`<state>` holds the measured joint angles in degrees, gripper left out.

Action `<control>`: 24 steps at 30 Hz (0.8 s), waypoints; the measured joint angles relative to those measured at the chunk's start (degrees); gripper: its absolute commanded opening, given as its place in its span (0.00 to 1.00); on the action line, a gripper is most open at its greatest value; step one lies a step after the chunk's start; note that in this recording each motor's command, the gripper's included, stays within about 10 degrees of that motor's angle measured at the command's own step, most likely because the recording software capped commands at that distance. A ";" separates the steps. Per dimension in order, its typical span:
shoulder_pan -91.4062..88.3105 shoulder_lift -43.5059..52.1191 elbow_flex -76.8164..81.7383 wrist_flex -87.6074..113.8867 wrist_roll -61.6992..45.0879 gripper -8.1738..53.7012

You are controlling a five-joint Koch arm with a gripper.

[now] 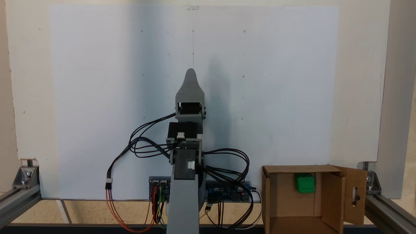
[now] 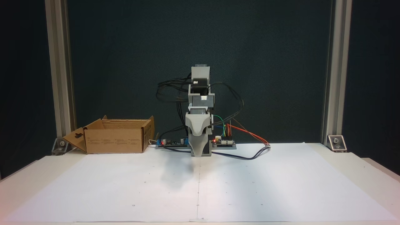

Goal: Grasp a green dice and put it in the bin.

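The green dice (image 1: 305, 182) lies inside the bin (image 1: 282, 198), a brown cardboard box, close to its far wall. The box's right flap has a slot-shaped cutout. In the other fixed view the bin (image 2: 114, 144) stands at the back left of the table, and the dice is hidden by its walls. My arm is folded over its base in the middle. The gripper (image 1: 192, 72) points away from the base over the white sheet, well apart from the box. Seen head-on, the gripper (image 2: 197, 132) shows two grey jaws, one above the other, part open. Nothing is seen in it.
A large white paper sheet (image 2: 250, 187) with small marks covers the table. Control boards (image 2: 223, 143) and looping cables (image 1: 143, 143) sit around the arm's base. Aluminium frame posts (image 2: 59, 78) and corner brackets (image 2: 337, 143) stand at the table's back corners.
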<state>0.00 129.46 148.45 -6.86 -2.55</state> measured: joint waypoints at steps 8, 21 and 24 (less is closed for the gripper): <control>0.00 0.00 10.63 -20.13 0.00 0.84; 0.53 0.00 22.06 -51.06 0.00 0.84; 0.70 0.00 24.79 -57.74 0.00 0.83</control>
<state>0.70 129.46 173.23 -64.60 -2.55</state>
